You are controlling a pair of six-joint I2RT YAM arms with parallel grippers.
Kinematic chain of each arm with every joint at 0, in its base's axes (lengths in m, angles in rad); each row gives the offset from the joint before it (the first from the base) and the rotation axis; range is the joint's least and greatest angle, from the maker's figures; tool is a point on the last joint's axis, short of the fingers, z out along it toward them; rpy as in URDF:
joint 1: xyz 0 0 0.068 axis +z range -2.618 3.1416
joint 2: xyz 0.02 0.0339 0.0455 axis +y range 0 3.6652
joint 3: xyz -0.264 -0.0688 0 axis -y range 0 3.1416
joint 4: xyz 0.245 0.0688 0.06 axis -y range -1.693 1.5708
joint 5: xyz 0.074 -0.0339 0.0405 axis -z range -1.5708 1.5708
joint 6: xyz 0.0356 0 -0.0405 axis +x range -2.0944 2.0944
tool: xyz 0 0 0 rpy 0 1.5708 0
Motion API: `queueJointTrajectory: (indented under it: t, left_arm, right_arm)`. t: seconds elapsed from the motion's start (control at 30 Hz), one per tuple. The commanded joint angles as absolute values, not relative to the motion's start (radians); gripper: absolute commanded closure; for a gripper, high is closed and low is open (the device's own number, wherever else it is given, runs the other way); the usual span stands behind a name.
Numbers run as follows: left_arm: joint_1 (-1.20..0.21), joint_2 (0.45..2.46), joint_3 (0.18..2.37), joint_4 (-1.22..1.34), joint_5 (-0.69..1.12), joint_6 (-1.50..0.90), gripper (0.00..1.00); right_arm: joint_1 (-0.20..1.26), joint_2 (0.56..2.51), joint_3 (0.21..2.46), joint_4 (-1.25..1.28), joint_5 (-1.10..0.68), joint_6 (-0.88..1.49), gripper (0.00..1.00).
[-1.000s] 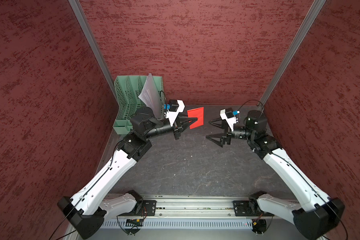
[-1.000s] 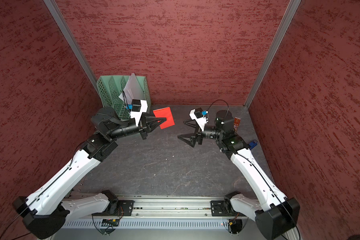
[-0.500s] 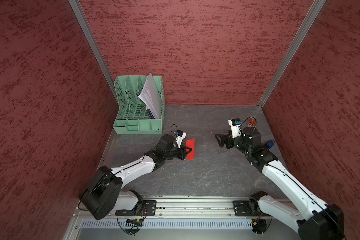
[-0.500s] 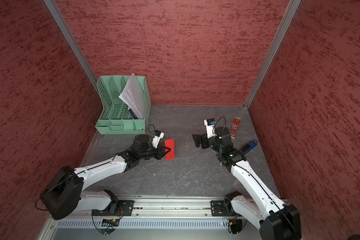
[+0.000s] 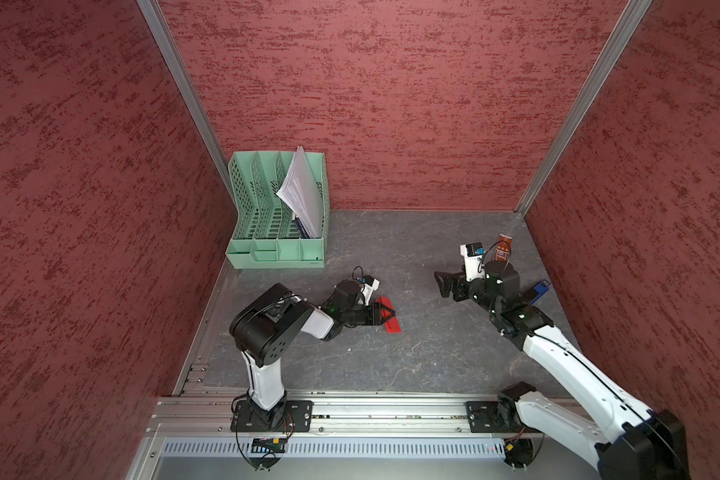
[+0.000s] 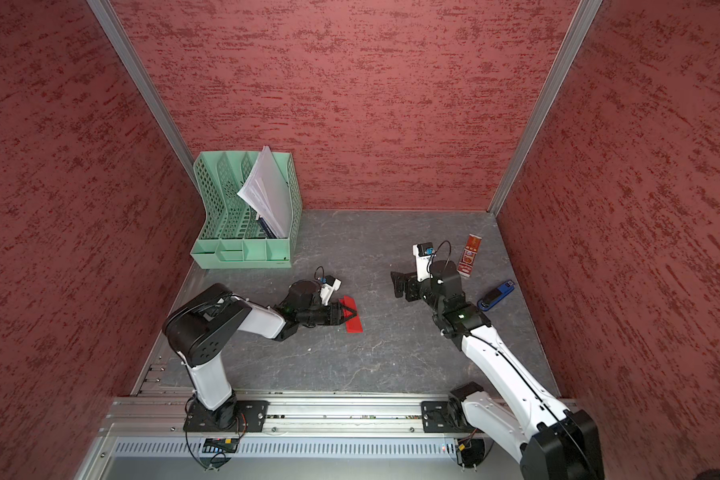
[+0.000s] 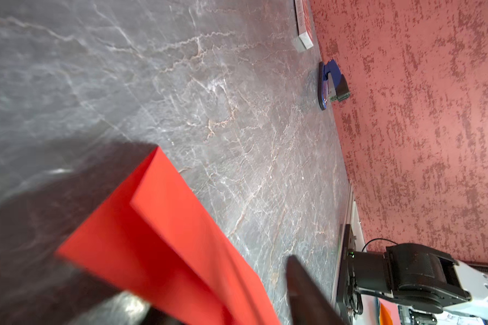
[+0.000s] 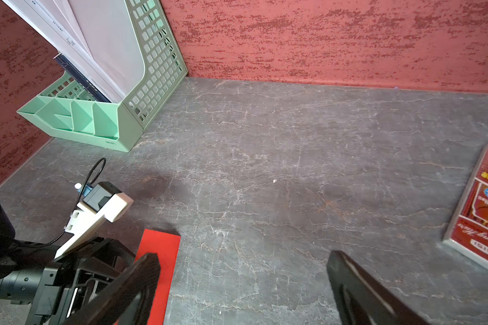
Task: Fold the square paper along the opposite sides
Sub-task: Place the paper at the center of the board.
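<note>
1. My left claw (image 5: 391,312) lies low over the grey table (image 5: 412,245) and points toward 3 o'clock in both top views. Its jaws stand partly apart and clamp nothing.
2. The square paper (image 5: 393,323) (a narrow red strip, doubled over) lies near the table's middle. Its long sides run from 12 to 6, right under my left fingertips.
3. In the left wrist view the paper (image 7: 166,225) runs between my two fingers, with one dark finger (image 7: 307,295) beside its edge. Two layers show, the upper standing a little off the lower. I cannot tell whether a fingertip touches it.
4. My right claw (image 5: 440,284) hangs at 2 o'clock of the paper, well apart from it. Its jaws are spread wide, with only bare table between them.
5. A green file rack (image 5: 279,216) holding white sheets (image 5: 304,195) stands at 11 o'clock of the paper.
6. A printed red box (image 6: 469,259) lies at 2 o'clock of my right claw, and a small blue gadget (image 6: 495,296) at 3 o'clock.
</note>
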State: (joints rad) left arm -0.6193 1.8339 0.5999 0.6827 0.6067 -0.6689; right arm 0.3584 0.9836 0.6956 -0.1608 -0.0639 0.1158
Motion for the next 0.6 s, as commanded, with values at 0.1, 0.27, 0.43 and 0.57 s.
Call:
queueJointTrajectory:
  t: [0.1,0.27,0.43,0.57]
  left_arm:
    - [-0.618,1.799,0.614,0.601,0.549,-0.661,0.00]
    - [-0.643,1.706,0.696,0.134,0.236,-0.585,0.00]
    - [-0.747,1.679,0.858,-0.376,-0.288,-0.567,0.00]
    - [-0.800,1.658,0.919,-0.563,-0.559,-0.637,0.00]
  right_arm:
    - [0.360,0.967,0.689,-0.146,-0.028,0.094,0.02]
    - [0.359,0.965,0.688,-0.156,-0.026,0.094,0.02]
    - [0.358,0.978,0.700,-0.164,-0.029,0.096,0.02]
    - [0.357,0.982,0.710,-0.168,-0.018,0.095,0.01]
